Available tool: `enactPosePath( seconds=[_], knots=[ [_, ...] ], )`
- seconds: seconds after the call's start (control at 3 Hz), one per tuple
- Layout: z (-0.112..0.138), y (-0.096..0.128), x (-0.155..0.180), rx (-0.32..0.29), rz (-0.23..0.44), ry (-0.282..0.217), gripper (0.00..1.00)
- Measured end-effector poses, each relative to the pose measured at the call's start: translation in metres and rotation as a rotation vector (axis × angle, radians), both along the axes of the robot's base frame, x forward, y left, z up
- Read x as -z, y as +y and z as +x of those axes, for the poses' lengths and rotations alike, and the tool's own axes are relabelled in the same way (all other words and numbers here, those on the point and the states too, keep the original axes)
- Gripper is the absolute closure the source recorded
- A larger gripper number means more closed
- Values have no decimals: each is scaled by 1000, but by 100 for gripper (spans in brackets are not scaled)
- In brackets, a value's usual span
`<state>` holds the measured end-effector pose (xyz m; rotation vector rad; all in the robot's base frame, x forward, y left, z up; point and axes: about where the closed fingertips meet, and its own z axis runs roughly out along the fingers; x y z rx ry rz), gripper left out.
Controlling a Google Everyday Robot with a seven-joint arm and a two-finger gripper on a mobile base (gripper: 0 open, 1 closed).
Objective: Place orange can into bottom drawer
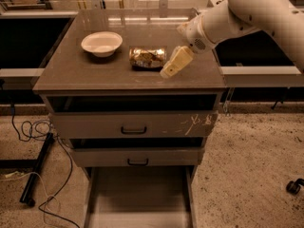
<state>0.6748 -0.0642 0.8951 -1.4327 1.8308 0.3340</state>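
Note:
The orange can [147, 58] lies on its side in the middle of the cabinet top, mottled gold and brown. My gripper [174, 64] hangs just to its right, angled down and left, its tip close beside the can's right end and apart from it. The white arm reaches in from the upper right. The bottom drawer [138, 198] is pulled out at the foot of the cabinet, a pale grey tray with low side walls and nothing in it.
A white bowl [101, 43] sits on the cabinet top [71, 75] left of the can. The scratched-front drawer [133, 125] and the plain-front drawer [137, 156] are shut. Cables [33, 127] and a black stand lie on the floor at left.

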Motion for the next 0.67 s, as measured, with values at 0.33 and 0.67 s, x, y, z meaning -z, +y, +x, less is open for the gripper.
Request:
enactPosePath(
  seconds=[0.33, 0.67],
  knots=[
    [18, 13, 9, -30, -17, -7, 0],
    [36, 32, 21, -59, -24, 8, 0]
  ],
)
